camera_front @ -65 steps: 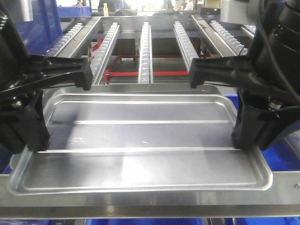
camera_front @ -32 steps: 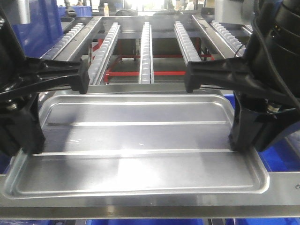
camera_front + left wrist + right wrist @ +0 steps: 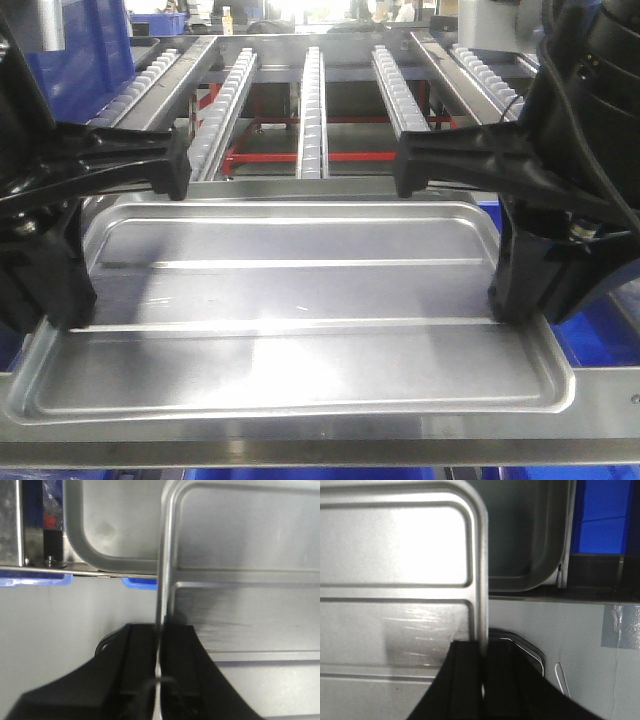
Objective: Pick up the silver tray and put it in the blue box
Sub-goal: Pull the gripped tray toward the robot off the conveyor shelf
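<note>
The silver tray (image 3: 290, 300) is held level between my two grippers, its near rim over a flat steel bar (image 3: 320, 440). My left gripper (image 3: 62, 318) is shut on the tray's left rim. In the left wrist view the black fingers (image 3: 142, 650) pinch that rim (image 3: 161, 580). My right gripper (image 3: 512, 312) is shut on the right rim. In the right wrist view its fingers (image 3: 465, 670) clamp the rim (image 3: 481, 580). Blue plastic of a box shows below at the right (image 3: 605, 325); most of it is hidden.
Roller conveyor rails (image 3: 312, 100) run away behind the tray over a red frame (image 3: 350, 156). A tall blue crate (image 3: 95, 50) stands far left. A second grey metal pan lies below the tray (image 3: 100, 530), also seen in the right wrist view (image 3: 530, 540).
The tray and both grippers have shifted slightly to the left over the last second. Since half a second ago they have stayed still. Both grips are unchanged.
</note>
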Available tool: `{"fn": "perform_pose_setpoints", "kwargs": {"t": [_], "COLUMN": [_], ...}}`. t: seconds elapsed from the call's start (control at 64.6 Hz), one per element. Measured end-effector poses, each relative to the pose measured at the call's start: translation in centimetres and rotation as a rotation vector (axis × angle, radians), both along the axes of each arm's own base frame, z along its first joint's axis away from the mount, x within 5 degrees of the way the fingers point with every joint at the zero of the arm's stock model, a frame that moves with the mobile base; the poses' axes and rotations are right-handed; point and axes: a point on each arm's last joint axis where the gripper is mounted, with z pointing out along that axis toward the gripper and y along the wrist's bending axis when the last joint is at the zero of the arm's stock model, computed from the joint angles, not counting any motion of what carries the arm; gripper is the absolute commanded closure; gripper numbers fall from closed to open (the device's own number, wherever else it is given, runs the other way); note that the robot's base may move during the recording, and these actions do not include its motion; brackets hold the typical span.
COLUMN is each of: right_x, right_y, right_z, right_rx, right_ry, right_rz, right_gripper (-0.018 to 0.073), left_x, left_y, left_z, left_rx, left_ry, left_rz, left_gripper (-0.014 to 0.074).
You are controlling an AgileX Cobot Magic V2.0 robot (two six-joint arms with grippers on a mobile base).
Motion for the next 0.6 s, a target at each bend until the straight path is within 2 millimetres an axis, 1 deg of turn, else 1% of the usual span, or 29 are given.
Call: {"fn": "perform_pose_setpoints", "kwargs": {"t": [0.604], "right_x": [0.00], "right_y": [0.00], "right_z": [0.00], "right_rx": [0.000], "right_ry": [0.000], "right_rz": [0.000], "right_gripper": [0.0501], "left_x": [0.00], "left_y": [0.00], "left_z": [0.00], "left_rx": [0.000], "left_ry": [0.000], "left_rz": [0.000], "left_gripper": [0.0610]}}
